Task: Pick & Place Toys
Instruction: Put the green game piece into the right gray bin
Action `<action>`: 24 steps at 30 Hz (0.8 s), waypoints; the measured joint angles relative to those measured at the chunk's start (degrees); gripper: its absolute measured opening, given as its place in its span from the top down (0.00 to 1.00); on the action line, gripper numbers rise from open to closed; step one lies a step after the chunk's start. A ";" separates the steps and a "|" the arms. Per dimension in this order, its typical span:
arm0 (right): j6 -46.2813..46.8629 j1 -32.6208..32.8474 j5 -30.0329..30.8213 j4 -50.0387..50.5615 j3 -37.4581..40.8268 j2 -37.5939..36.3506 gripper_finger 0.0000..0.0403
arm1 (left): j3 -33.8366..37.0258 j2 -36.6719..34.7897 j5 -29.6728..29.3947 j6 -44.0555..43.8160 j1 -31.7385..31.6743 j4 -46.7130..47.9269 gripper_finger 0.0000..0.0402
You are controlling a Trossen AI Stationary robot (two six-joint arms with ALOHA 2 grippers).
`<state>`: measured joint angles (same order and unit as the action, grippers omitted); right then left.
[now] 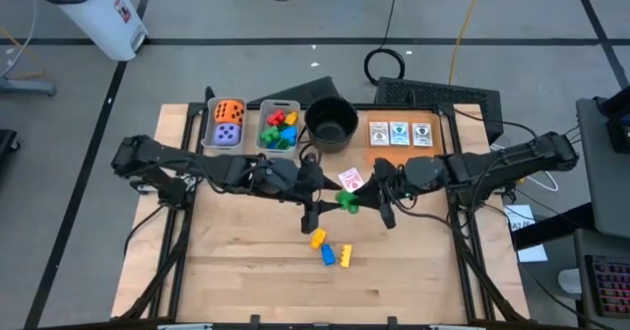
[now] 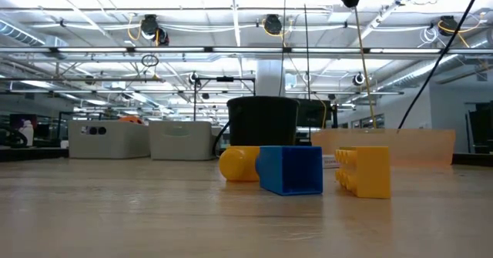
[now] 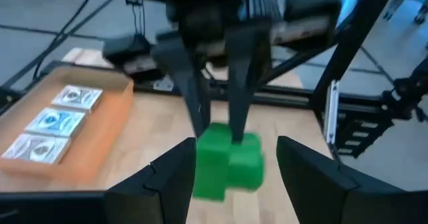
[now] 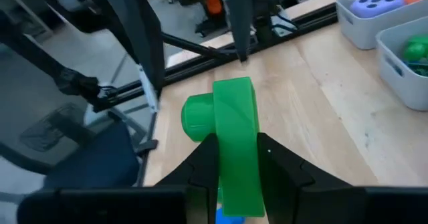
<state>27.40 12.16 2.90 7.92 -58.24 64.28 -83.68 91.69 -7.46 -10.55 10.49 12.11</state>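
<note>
A green block (image 1: pixel 346 200) with a round knob on one side hangs above the middle of the table between my two grippers. My right gripper (image 4: pixel 237 158) is shut on it. My left gripper (image 3: pixel 234 177) is open, with one finger on either side of the same block (image 3: pixel 227 164); one finger stands right beside it, and I cannot tell whether it touches. A round yellow block (image 1: pixel 317 238), a blue block (image 1: pixel 328 255) and a yellow brick (image 1: pixel 346 256) lie on the table nearer the front. They also show in the low view (image 2: pixel 291 168). A picture card (image 1: pixel 350 179) lies flat behind the grippers. My right gripper pinches the green block's two flat sides (image 4: pixel 237 164) between its two fingers, at the end away from the left gripper. The fingers come from the table's right side. The block is lifted clear of the table, its round knob (image 4: pixel 197 117) sticking out sideways.
At the back stand a grey bin (image 1: pixel 226 123) with an orange and a purple die, a grey bin (image 1: pixel 279 128) with coloured blocks, the round black pot (image 1: pixel 331 121), and an orange tray (image 1: pixel 399 133) with three cards. Bare wood lies near the front edge.
</note>
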 joint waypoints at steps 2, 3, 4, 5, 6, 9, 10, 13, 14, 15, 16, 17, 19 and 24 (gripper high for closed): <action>0.30 -0.36 -1.38 -0.58 0.00 -0.10 0.83 | 0.02 0.37 0.56 -0.33 -0.27 0.55 0.47; 0.43 -0.52 -1.61 -0.47 -0.01 -0.10 0.83 | 0.02 0.89 1.31 -0.60 -0.38 -0.04 0.47; 0.44 -0.54 -1.68 -0.42 0.00 -0.06 0.83 | 0.02 1.13 1.53 -1.08 -0.61 -0.48 0.47; 0.42 -0.54 -1.69 -0.27 0.00 0.00 0.83 | 0.02 1.23 1.83 -1.37 -0.73 -0.30 0.47; 0.43 -0.54 -1.69 -0.06 0.00 0.01 0.83 | 0.02 1.30 1.90 -1.67 -0.79 -0.17 0.47; 0.42 -0.56 -1.76 -0.25 0.00 -0.05 0.83 | 0.02 1.88 1.70 -1.84 -1.04 -0.94 0.47; 0.43 -0.54 -2.22 -0.13 0.00 -0.04 0.83 | 0.02 1.96 1.95 -2.16 -1.07 -0.86 0.47; 0.44 -0.52 -2.95 -0.03 0.00 -0.01 0.83 | 0.00 2.59 3.00 -3.55 -1.57 -1.27 0.47; 0.44 -0.52 -2.95 0.09 0.00 -0.03 0.83 | 0.00 2.67 3.76 -4.05 -1.76 -1.17 0.47; 0.44 -0.52 -3.00 0.12 0.02 0.03 0.83 | 0.00 2.76 4.40 -4.69 -1.88 -0.90 0.47; 0.44 -0.52 -3.02 0.10 0.02 0.06 0.83 | 0.00 3.07 4.88 -5.29 -2.05 -0.85 0.47; 0.44 -0.52 -3.02 0.12 0.02 0.06 0.83 | -0.04 3.38 5.24 -6.20 -2.18 -1.03 0.47; 0.44 -0.47 -3.08 0.44 0.07 0.06 0.83 | -0.04 3.57 5.40 -7.39 -2.22 -0.68 0.49; 0.32 -0.46 -4.08 0.67 0.09 0.05 0.83 | -0.11 3.94 5.07 -8.20 -2.22 -0.82 0.59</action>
<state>27.71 11.70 -1.18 8.59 -58.15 64.33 -83.79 95.63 -2.40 -18.75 8.27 11.29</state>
